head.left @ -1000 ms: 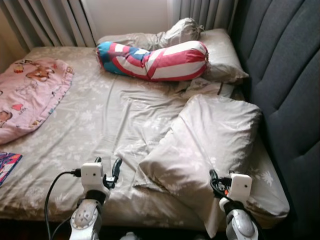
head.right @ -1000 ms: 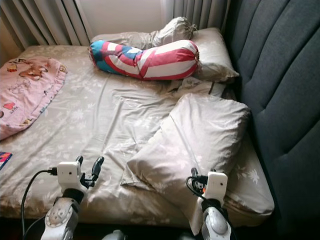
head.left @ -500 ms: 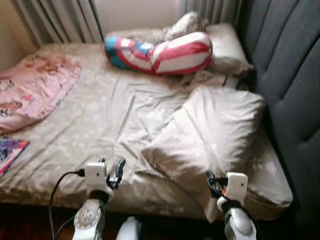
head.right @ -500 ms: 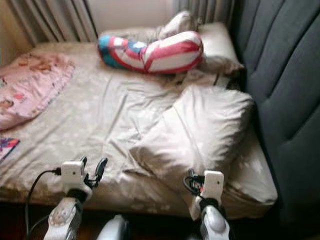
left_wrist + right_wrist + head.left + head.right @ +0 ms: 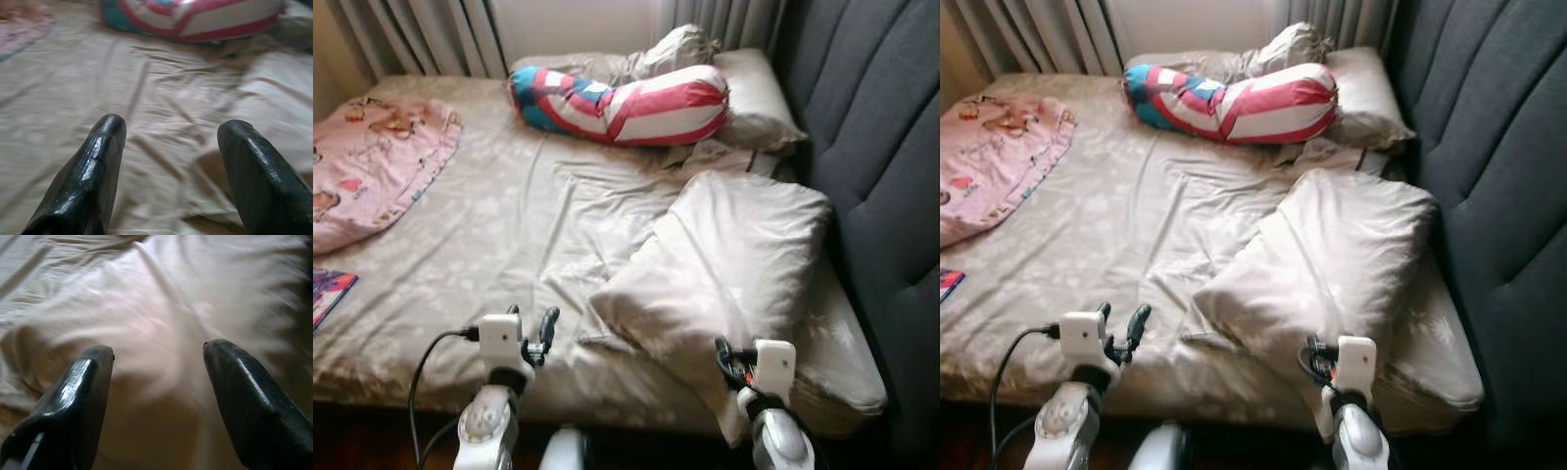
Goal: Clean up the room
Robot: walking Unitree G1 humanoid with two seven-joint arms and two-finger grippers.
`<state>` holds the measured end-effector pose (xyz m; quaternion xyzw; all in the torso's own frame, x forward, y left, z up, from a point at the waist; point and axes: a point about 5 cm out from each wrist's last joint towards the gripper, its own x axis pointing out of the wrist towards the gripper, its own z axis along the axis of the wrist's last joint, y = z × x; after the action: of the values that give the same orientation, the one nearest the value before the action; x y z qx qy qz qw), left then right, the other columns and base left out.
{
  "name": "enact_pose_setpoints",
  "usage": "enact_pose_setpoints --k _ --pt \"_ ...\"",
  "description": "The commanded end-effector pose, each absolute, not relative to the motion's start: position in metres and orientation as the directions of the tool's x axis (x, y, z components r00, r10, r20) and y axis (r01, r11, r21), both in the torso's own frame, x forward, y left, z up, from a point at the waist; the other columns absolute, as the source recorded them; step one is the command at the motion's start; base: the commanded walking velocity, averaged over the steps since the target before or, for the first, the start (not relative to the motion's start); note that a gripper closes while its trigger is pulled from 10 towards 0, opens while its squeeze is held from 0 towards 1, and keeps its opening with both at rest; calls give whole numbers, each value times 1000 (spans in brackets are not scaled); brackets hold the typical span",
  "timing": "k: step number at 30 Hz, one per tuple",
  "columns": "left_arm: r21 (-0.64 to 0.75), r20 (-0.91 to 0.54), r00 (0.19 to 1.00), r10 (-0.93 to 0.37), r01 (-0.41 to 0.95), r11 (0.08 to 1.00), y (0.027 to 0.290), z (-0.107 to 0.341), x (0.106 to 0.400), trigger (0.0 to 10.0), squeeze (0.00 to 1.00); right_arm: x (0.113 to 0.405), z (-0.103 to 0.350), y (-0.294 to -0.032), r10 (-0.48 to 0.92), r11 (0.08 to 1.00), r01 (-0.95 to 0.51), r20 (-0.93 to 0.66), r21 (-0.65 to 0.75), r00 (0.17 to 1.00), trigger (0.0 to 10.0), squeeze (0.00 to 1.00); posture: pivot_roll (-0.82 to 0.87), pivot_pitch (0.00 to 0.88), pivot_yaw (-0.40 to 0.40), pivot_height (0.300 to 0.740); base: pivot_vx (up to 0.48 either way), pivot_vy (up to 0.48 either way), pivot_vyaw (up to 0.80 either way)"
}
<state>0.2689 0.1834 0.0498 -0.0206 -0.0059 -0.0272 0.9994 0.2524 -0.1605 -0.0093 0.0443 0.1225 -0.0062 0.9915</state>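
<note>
Right gripper (image 5: 156,362): fingers apart, pillow (image 5: 724,264) just ahead.
Left gripper (image 5: 168,142): fingers apart over rumpled sheet (image 5: 538,215); bolster (image 5: 622,103) far ahead, seemingly blurred.

The bed (image 5: 509,225) is covered in matt, creased beige cloth. The pillow (image 5: 724,264) is cased in the same soft fabric. The headboard (image 5: 881,147) is upholstered in dark grey padded cloth. The fingers (image 5: 88,176) are seen as glossy black plastic.
</note>
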Motion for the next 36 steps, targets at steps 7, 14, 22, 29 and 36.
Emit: enact_pose_setpoints --k 7,14,22,29,36 --pt "-40 5 999 -54 55 998 185 49 269 10000 0 253 -10 -159 0 996 23 -249 90 969 10000 0 66 86 -2 655 378 0 0" --pt "-43 4 998 -58 58 997 183 48 269 10000 0 253 -11 -167 -53 995 71 -258 64 965 10000 0 66 75 -2 655 110 0 0" --pt "-42 -6 998 -61 60 997 183 48 270 10000 0 251 -18 -178 -120 987 146 -316 60 941 10000 1000 64 92 0 655 0 0 0" --pt "-38 -12 998 -62 62 997 184 48 271 10000 0 252 -17 -192 -182 962 237 -333 133 925 10000 1000 57 106 5 655 0 0 0" --pt "-38 -13 998 -65 64 997 184 48 272 10000 0 261 -14 -202 -143 954 228 -375 193 916 10000 1000 53 119 9 655 0 0 0"
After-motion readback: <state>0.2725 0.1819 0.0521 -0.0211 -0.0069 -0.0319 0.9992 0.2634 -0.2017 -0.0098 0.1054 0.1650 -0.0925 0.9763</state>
